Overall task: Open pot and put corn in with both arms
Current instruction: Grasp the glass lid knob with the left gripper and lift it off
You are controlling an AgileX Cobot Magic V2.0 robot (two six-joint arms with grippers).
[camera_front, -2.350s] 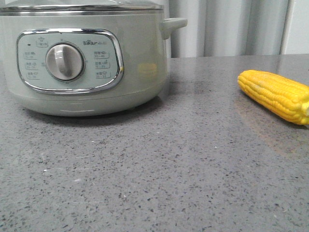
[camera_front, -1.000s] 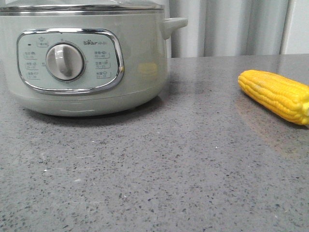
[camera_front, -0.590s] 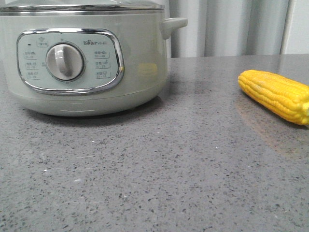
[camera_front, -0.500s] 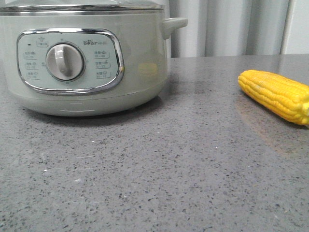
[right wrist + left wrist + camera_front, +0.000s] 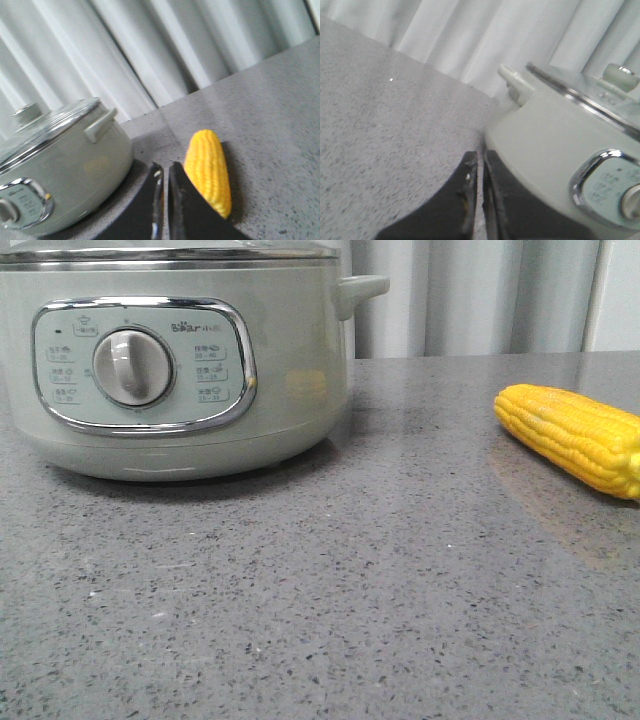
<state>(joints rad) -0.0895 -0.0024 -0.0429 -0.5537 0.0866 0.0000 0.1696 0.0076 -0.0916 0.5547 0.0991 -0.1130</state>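
Observation:
The pale grey-green pot stands at the left of the grey table, with its glass lid on, its dial panel facing me and a small side handle at its right. It also shows in the left wrist view and the right wrist view. The yellow corn lies on the table at the right edge. My left gripper is shut and empty, still short of the pot. My right gripper is shut and empty, its tips still short of the corn. Neither gripper shows in the front view.
A pale pleated curtain hangs behind the table's far edge. The lid's knob stands on the glass lid. Bare grey speckled tabletop lies between the pot and the corn.
None in the scene; the front view only shifts very slightly.

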